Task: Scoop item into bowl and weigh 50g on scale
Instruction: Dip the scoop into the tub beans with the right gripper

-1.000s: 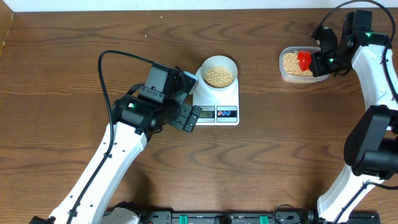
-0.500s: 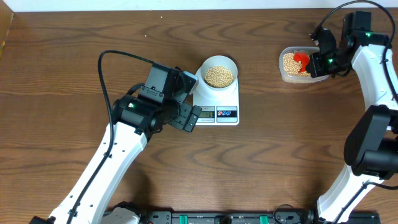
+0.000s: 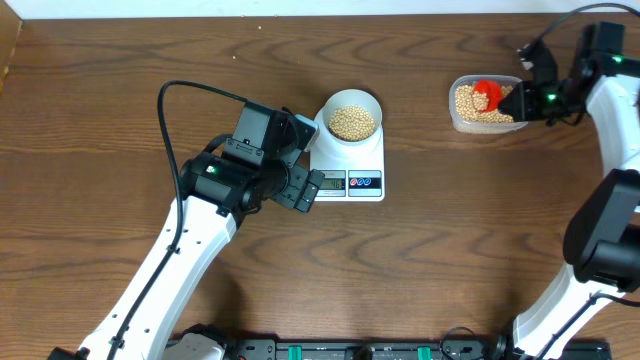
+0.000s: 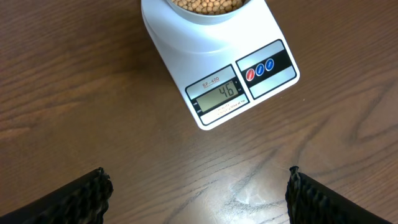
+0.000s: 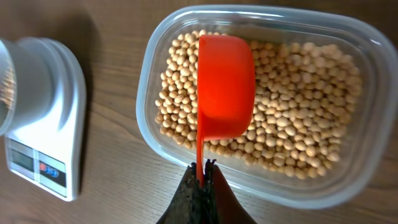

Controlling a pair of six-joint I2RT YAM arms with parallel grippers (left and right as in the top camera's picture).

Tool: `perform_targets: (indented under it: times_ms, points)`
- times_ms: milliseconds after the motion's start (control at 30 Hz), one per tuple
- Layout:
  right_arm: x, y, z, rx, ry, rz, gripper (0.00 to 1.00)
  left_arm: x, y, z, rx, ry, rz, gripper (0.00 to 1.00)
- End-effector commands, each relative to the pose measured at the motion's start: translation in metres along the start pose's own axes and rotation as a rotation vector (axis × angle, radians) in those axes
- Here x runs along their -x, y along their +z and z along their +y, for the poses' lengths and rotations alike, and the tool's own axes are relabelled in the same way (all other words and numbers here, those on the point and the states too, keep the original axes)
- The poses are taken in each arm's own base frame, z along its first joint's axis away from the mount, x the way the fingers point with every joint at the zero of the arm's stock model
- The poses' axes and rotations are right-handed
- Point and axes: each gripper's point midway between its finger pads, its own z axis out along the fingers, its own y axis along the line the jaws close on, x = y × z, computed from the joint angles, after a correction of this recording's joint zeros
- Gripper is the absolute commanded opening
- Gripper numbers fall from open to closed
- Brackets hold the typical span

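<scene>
The white bowl (image 3: 352, 118) stands on the white scale (image 3: 350, 165), holding tan beans (image 3: 352, 122). The scale's display (image 4: 222, 93) reads 46 in the left wrist view, where the bowl (image 4: 208, 10) shows at the top edge. My left gripper (image 4: 198, 190) is open and empty, above the table just left of the scale; it also shows in the overhead view (image 3: 302, 188). My right gripper (image 5: 201, 172) is shut on the handle of a red scoop (image 5: 224, 84), held over the beans (image 5: 298, 118) in the clear plastic tub (image 3: 484, 104). The scoop's underside faces the camera.
The scale (image 5: 46, 118) shows at the left of the right wrist view, apart from the tub (image 5: 367, 168). The left arm's black cable (image 3: 170, 130) loops over the table at the left. A black rail (image 3: 350, 350) runs along the front edge.
My right gripper has drawn back to the right and tilted the red scoop, which stays over the tub. The left arm, bowl and scale have not moved.
</scene>
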Motion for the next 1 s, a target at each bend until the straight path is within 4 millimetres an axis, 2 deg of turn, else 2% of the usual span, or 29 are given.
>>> perform_targets:
  times_ms: [0, 433, 967]
  points:
    - [0.007, -0.006, 0.004, 0.106, 0.054, -0.047, 0.01, -0.002, 0.002, 0.003, 0.010, -0.002, 0.011, 0.92]
    - [0.009, -0.023, 0.003, 0.219, 0.112, -0.104, 0.01, -0.002, 0.002, 0.003, 0.010, -0.002, 0.012, 0.92]
    - [0.021, -0.037, 0.043, 0.416, 0.119, -0.158, 0.01, -0.002, 0.002, 0.003, 0.010, -0.002, 0.012, 0.92]
